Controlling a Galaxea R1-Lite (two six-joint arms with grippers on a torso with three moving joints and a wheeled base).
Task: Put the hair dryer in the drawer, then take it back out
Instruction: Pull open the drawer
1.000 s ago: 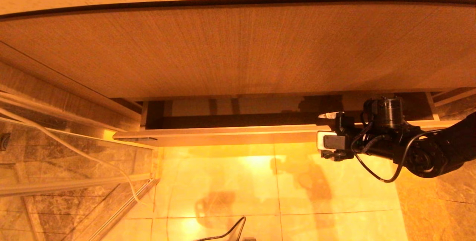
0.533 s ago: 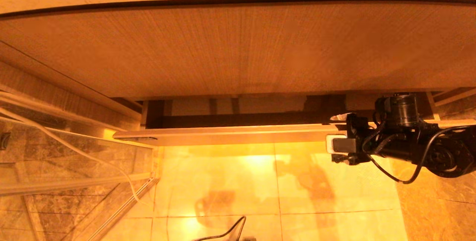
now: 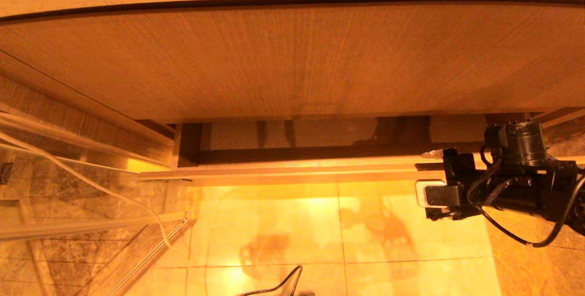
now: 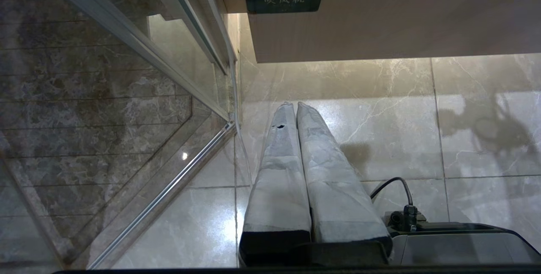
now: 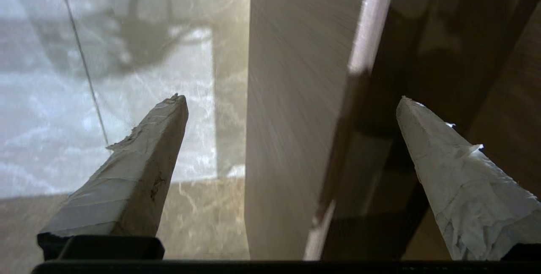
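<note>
Both right gripper fingers straddle drawer front edge.

Dim amber head view; glare on floor tiles; streaked blur on drawer.

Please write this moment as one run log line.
right gripper: open, fingers straddle drawer front | drawer: partly open | hair dryer: unseen | left gripper: shut, parked

Left gripper hanging low over the shiny floor, jaws pressed together, near the drawer with a dark label.
</note>
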